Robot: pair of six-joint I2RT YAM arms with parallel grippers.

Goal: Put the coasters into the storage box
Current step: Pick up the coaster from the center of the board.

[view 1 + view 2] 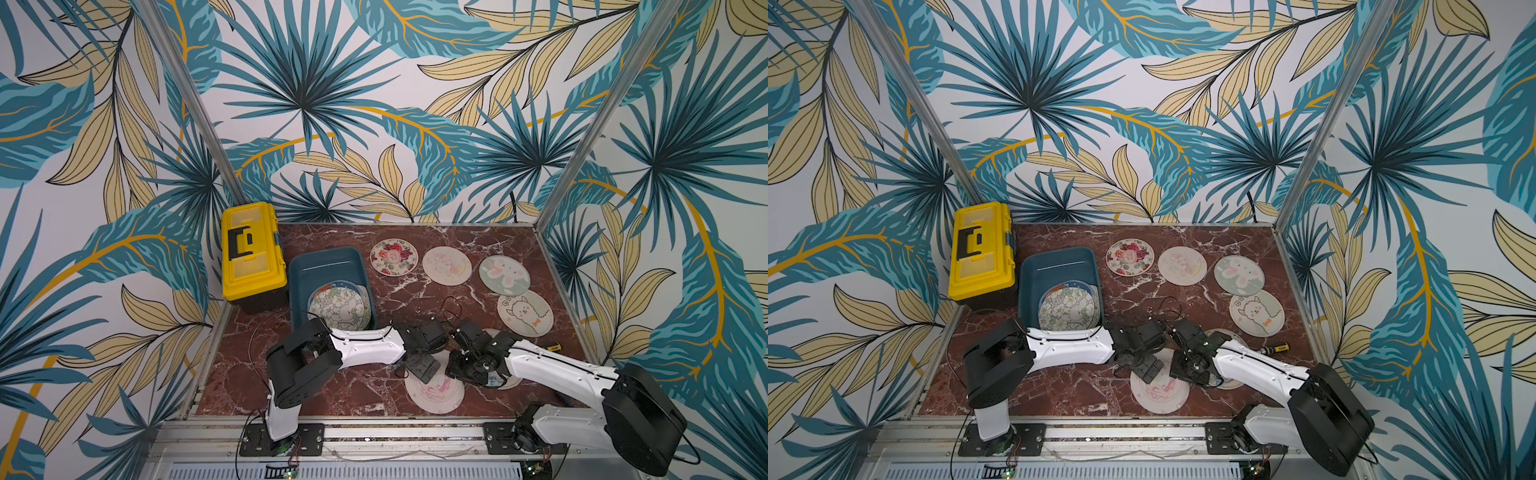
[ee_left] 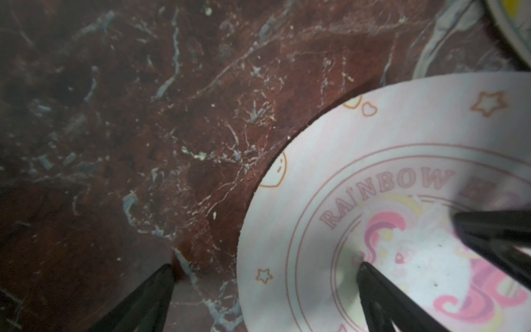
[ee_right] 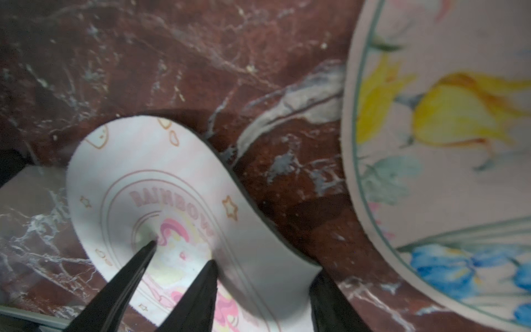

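Half-closed, the right gripper (image 3: 264,268) straddles the rainbow coaster (image 3: 161,172) at its buckled edge, shown best in the right wrist view; a firm grip I cannot tell. The left gripper (image 2: 267,266), spread wide, presses one fingertip (image 2: 373,281) on it. Other coasters (image 1: 338,309) lie in the storage box (image 1: 328,266).

One word can be read: "RAINBOW", in pink outlined capitals arched above the unicorn on the pink unicorn coaster (image 2: 316,138), which lies near the front edge of the marble table (image 1: 374,399). The right wrist view shows the same word on it. The letters after it are blurred and partly covered. Print on the other coasters (image 1: 446,266) is too small to read.
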